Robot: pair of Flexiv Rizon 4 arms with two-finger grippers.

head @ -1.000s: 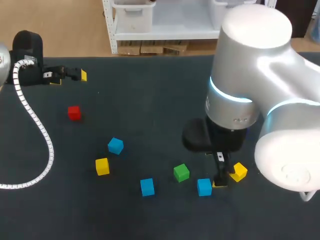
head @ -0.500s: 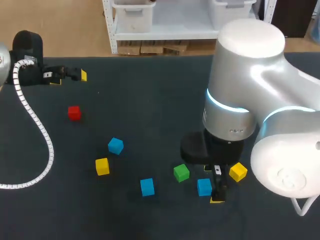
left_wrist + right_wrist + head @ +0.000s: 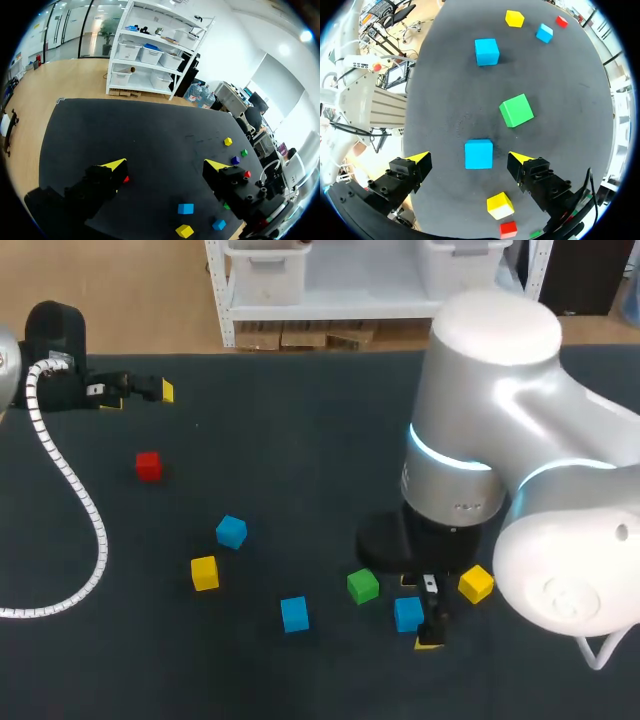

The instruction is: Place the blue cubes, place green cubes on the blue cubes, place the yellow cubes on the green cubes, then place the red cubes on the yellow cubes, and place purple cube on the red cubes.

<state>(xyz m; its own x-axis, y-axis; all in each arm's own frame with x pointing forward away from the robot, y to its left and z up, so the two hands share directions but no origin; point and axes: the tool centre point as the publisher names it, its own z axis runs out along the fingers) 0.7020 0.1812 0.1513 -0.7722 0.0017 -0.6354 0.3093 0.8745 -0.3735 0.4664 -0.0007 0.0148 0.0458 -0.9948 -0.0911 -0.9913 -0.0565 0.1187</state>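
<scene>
Step in hand looks like the 1st one, getting a blue: R gripper [image 3: 469,158] hangs low w/ fingers spread wide, nothing held, flanking a blue cube [image 3: 479,154] that lies flat on the table [image 3: 445,100], off-centre btwn them & touched by neither afaict. Green cube [image 3: 516,110] is just ahead of it, yellow cube [image 3: 500,205] near, back toward the wrist. Next prob needs centring, dropping & closing on the blue w/o nudging the green; L gripper [image 3: 165,165] also wide & empty, well apart at the table's left
</scene>
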